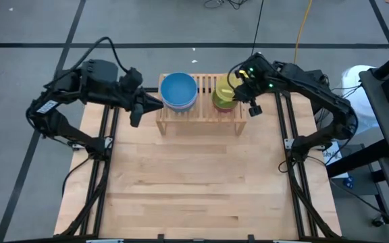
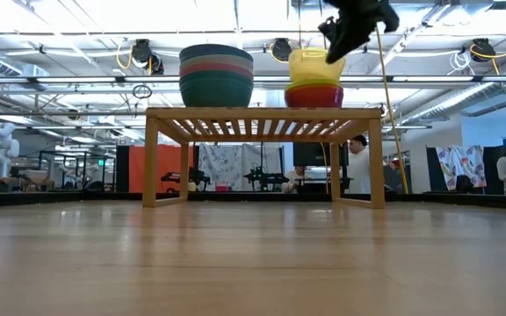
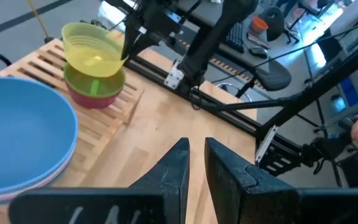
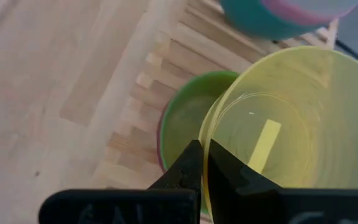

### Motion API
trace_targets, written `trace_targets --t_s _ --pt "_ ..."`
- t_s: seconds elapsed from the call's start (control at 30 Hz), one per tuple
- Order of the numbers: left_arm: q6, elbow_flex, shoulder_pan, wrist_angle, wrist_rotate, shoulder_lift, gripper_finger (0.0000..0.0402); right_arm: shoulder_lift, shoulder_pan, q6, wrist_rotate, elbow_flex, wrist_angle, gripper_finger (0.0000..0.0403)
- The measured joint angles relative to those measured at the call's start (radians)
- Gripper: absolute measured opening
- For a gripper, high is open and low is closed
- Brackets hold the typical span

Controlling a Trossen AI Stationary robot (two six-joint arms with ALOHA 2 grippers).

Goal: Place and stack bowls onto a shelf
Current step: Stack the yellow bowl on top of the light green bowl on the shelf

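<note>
- Shelf: low light-wood rack at the far middle of the table; its long axis runs left to right across the table, while the slats run front to back. Stands level on two side legs.
- Large bowl stack: on the left part of the shelf, mouths up. Blue bowl on top; teal at the bottom in the low view, with pinkish and pale rims between.
- Small bowl stack: on the right part of the shelf, mouths up, apart from the large stack. Red bowl outermost at the bottom, green bowl nested in it.
- Yellow bowl: topmost, just above the green one, mouth up and slightly tilted; whether it is fully seated cannot be told.
- Right gripper: over the small stack, fingers closed on the yellow bowl's rim, one finger inside and one outside.
- Left gripper: beside the shelf's left end, holding nothing; fingers parted by a narrow gap, pointing toward the shelf.
</note>
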Motion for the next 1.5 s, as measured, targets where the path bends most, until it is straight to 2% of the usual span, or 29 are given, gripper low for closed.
trace_targets --t_s 0.37,0.57,0.8,1.23,1.5 --pt "-0.020 0.000 0.000 -0.031 -0.001 -0.016 0.0053 0.127 -0.042 -0.057 -0.066 0.000 -0.033 0.0000" --pt "-0.021 0.000 0.000 -0.032 -0.001 -0.016 0.0053 0.143 -0.046 -0.070 -0.095 0.002 -0.033 0.0000" --pt "-0.023 0.000 0.000 -0.048 -0.001 -0.015 0.0053 0.145 -0.045 0.076 -0.047 0.002 0.016 0.0002" --pt "-0.020 0.000 0.000 -0.061 0.010 -0.015 0.0053 0.137 -0.020 0.130 -0.038 0.000 0.020 0.0075" --pt "-0.020 0.000 0.000 -0.146 -0.011 -0.024 0.0053 0.043 0.035 0.130 -0.038 -0.001 0.016 0.0096"
